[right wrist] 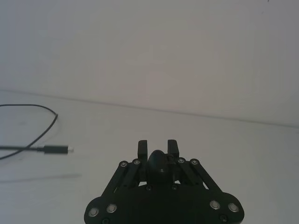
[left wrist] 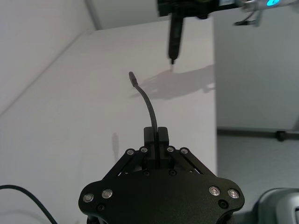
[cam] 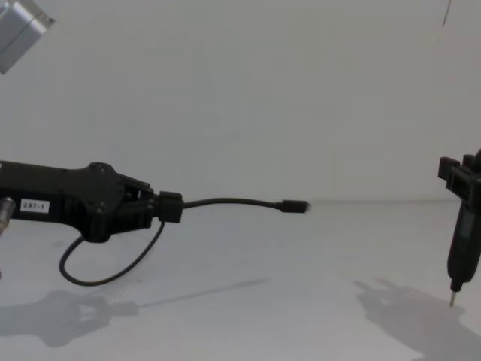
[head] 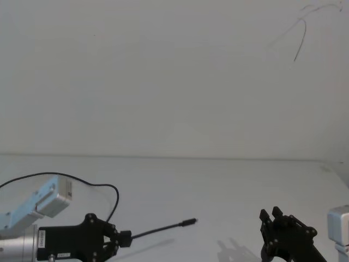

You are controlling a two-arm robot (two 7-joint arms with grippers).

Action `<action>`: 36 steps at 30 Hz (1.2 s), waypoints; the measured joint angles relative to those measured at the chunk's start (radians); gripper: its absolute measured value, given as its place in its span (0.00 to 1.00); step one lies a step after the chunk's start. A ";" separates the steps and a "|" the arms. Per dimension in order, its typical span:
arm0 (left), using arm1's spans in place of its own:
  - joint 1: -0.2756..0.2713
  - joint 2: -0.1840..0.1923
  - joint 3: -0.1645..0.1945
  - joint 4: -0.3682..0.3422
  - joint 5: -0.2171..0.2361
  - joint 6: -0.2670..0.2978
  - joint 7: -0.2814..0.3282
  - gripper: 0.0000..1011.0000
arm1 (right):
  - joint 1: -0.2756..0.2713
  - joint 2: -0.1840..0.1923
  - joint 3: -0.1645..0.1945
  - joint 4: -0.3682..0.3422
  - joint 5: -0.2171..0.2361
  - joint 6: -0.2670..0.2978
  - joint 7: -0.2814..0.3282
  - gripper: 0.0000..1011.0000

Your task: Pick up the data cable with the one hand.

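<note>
**Lift of the data cable, four views.** The left gripper, at the lower left of the chest view, had its fingers closed narrow on the data cable a short way behind the plug. The free end stood out level toward mid-frame, clear of the tabletop, and the slack looped down beneath the gripper.

The grasp looked complete, so the step in hand was judged to be the lift. A slow, straight rise under a steady clamp would suit it. A thin cord can slide between boxy fingers, and the trailing loop could drag.

The right gripper, at the right edge, was closed on a slim pointed tool held tip-down, well apart from the cable.

- **Chest view:** gave the side-on clearance under the cable.
- **Head view:** traced the loop back toward the left edge instead.
- **Left wrist view:** showed the cord centred between the fingers.
- **Right wrist view:** caught the plug's silver tip, though the loop's contact with the tabletop there could not be told.
</note>
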 joint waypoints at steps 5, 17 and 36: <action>0.007 0.000 0.011 -0.012 -0.021 -0.001 -0.033 0.05 | 0.000 -0.002 0.001 -0.003 0.000 0.000 0.000 0.25; 0.015 -0.001 0.026 -0.029 -0.051 -0.002 -0.080 0.05 | 0.015 -0.031 0.018 -0.037 0.038 0.008 0.013 0.25; 0.019 -0.001 0.033 -0.036 -0.066 -0.002 -0.101 0.05 | 0.047 -0.086 0.040 -0.103 0.173 0.173 0.016 0.25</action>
